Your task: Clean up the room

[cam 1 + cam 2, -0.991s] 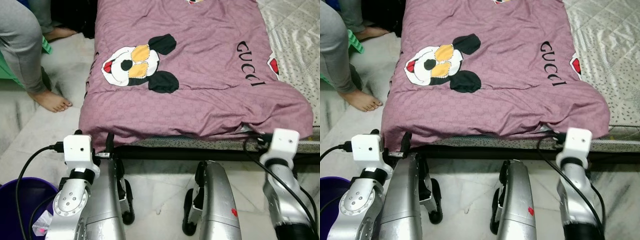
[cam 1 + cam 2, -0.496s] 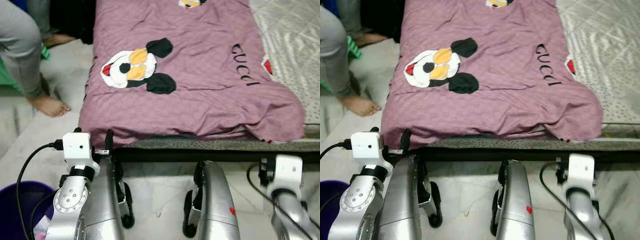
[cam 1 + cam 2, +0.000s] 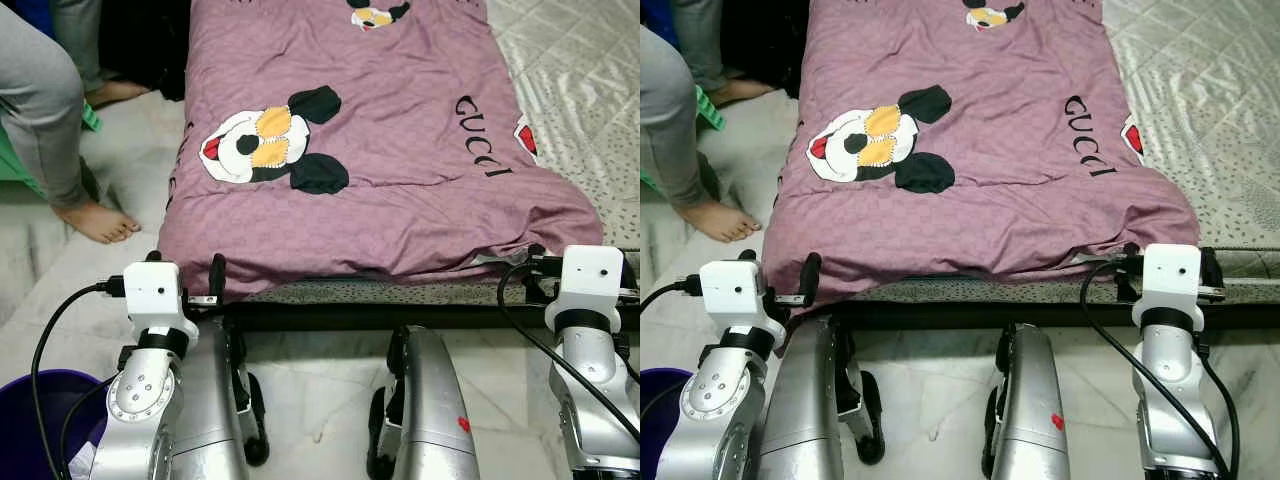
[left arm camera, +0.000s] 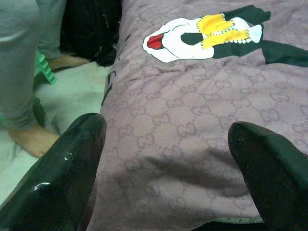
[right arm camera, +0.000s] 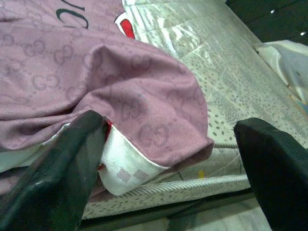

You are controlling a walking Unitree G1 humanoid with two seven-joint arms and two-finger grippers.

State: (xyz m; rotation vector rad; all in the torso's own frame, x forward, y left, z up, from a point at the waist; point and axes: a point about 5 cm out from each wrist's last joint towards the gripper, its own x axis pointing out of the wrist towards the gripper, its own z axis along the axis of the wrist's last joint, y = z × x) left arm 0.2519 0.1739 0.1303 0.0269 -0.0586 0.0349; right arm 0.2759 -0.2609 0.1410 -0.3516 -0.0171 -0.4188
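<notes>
Left eye view, purple blanket (image 3: 400,170) spread over the bed (image 3: 580,110), left gripper (image 4: 163,163) at its near left corner, right gripper (image 5: 168,159) at its near right corner, both with fingers spread, person's bare foot (image 3: 95,222) on the floor.

Mauve blanket (image 3: 970,190) over mattress (image 3: 1200,130)

Robot body: 2 silver metallic arms. Left arm (image 3: 140,400) and right arm (image 3: 590,400) each carry a white box-shaped wrist camera housing with a small dark lens. Black cables loop from both housings. 2 silver leg shells (image 3: 425,410) with black joints; 1 bears a small red mark. Glossy black fingers (image 4: 57,178), lightly scuffed.
</notes>
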